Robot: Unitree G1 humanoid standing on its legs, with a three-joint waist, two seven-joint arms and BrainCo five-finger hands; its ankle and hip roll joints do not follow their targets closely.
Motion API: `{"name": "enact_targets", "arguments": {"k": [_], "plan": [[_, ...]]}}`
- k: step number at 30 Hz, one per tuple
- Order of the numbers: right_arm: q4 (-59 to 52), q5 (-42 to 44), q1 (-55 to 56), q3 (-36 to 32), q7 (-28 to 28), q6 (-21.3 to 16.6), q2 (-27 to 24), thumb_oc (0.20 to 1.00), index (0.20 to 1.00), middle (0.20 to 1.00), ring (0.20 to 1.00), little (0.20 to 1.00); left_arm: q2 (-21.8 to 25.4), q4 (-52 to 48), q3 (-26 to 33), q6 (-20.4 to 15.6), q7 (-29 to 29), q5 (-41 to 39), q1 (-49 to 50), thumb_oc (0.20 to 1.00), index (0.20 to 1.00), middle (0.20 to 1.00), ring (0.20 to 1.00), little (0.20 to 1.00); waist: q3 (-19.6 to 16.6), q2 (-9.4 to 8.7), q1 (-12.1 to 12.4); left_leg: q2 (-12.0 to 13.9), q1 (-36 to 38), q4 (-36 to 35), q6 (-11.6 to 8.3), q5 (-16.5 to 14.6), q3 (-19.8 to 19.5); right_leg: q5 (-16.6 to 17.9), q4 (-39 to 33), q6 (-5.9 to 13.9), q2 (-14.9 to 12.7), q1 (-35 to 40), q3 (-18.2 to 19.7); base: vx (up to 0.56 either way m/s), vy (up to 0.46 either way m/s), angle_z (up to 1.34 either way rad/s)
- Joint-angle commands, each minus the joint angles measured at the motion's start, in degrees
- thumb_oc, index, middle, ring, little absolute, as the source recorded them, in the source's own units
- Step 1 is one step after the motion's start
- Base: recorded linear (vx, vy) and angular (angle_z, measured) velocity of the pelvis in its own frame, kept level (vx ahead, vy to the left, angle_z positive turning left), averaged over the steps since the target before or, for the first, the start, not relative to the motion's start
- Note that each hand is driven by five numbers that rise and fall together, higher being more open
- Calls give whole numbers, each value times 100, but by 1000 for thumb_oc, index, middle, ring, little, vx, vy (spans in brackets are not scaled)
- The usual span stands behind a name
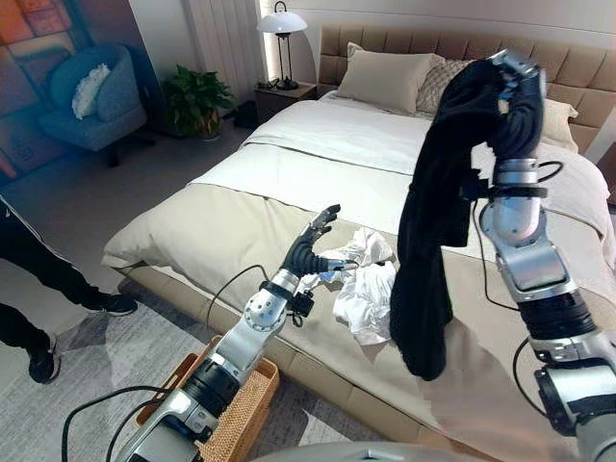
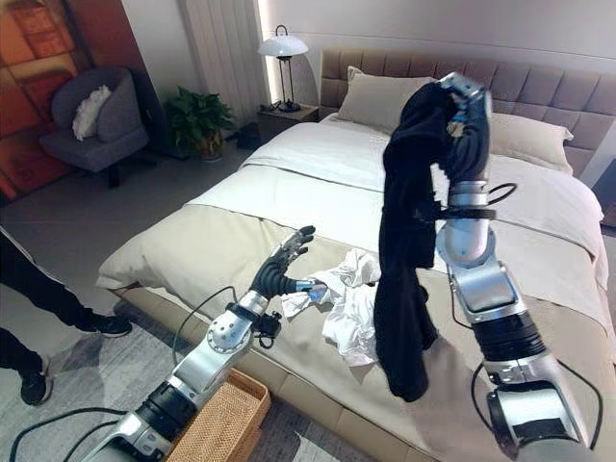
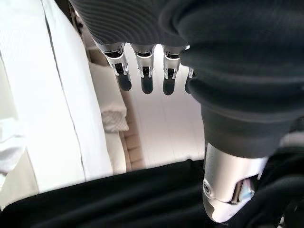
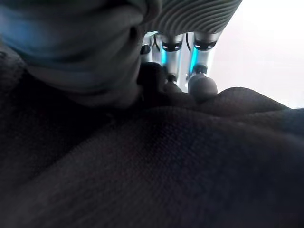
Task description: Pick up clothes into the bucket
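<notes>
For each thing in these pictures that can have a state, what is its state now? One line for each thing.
black garment: lifted above the bed, hanging from the right hand.
right hand: raised, fingers curled round the black garment.
left hand: open, fingers straight, over the bed.
white clothes: crumpled on the bed.
wicker basket: on the floor beside the bed.
lamp: off.
</notes>
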Motion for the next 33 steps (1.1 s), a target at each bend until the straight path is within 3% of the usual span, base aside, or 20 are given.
{"name": "enact_targets", "arguments": {"k": [1,10,21,29,33], "plan": [[-556,457,-270,-57,386,-476,13,200,200,200,200,200,-189,532,-387,-53,-51,287,-766,1000,1000,1000,1000,1000,-229,-326,41,-171,-54,510,101,-699,-167,-284,782,293,-348,-309,-136,0,0,0],[-1213,1005,-189,337,1006,-480,-9,200,200,200,200,200,-580,677,-1125,102,-574,30,-861,1000,1000,1000,1000,1000,-186,-328,4,-178,-130,536,106,-679,-177,-263,776,293,-358,-341,-156,0,0,0],[-1704,1470,-141,562,1231,-431,62,200,200,200,200,200,-963,867,-1627,451,-816,-709,-1083,1000,1000,1000,1000,1000,-99,-339,-13,-216,-239,594,128,-657,-240,-249,834,294,-382,-412,-182,0,0,0],[-1900,1463,-109,460,1113,-442,127,200,200,200,200,200,-1159,1317,-1508,444,-390,-145,-1102,1000,1000,1000,1000,1000,-61,-387,3,-239,-295,612,141,-650,-270,-247,871,288,-398,-463,-193,0,0,0],[-1990,1526,-84,389,976,-497,235,200,200,200,200,200,-1291,1511,-1423,498,-225,-461,-1009,1000,1000,1000,1000,1000,-38,-407,12,-245,-321,621,147,-647,-273,-237,884,296,-408,-492,-197,0,0,0]]}}
